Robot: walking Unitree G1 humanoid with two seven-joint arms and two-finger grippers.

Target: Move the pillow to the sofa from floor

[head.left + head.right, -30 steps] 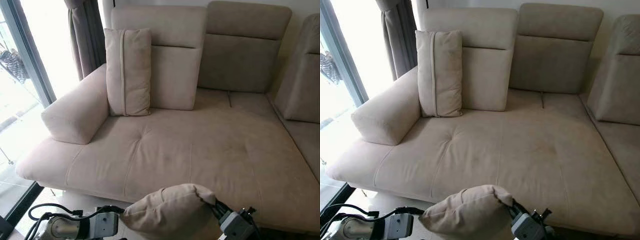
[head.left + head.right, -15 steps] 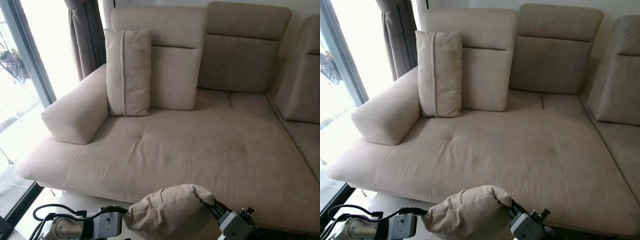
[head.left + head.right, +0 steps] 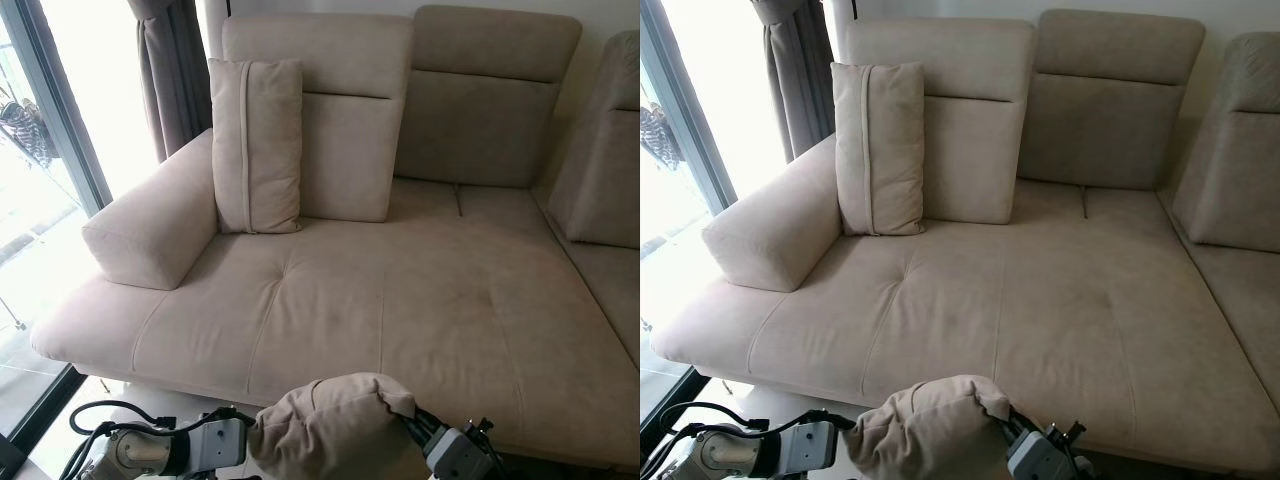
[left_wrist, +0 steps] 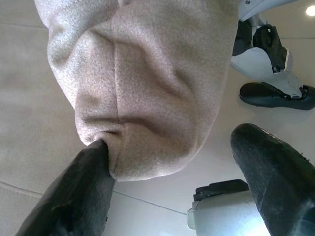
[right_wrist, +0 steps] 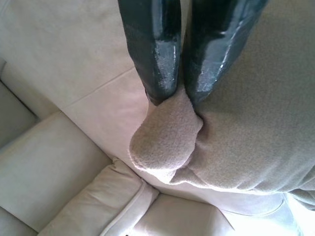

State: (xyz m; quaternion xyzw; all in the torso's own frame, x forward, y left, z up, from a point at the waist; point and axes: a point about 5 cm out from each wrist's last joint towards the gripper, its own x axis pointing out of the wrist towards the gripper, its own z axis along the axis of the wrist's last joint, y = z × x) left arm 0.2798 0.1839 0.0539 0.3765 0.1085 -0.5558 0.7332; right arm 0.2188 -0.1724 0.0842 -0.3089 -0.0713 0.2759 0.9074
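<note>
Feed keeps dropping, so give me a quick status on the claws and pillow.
Right claw pinching pillow corner. Left claw open, one finger touching pillow's other end. Pillow held aloft short of sofa front edge. Second cushion upright by the armrest.

Pillow (image 3: 335, 425): lower part cut off by the bottom edge of both eye views. Right gripper (image 5: 174, 96): fingertips buried in a pinched fold of pillow fabric; the arm behind them is cut off at the frame edge. Left gripper (image 4: 172, 182): finger bases out of frame. Sofa (image 3: 400, 300): right section truncated by the picture edge. Curtain (image 3: 175, 70): top cropped.
</note>
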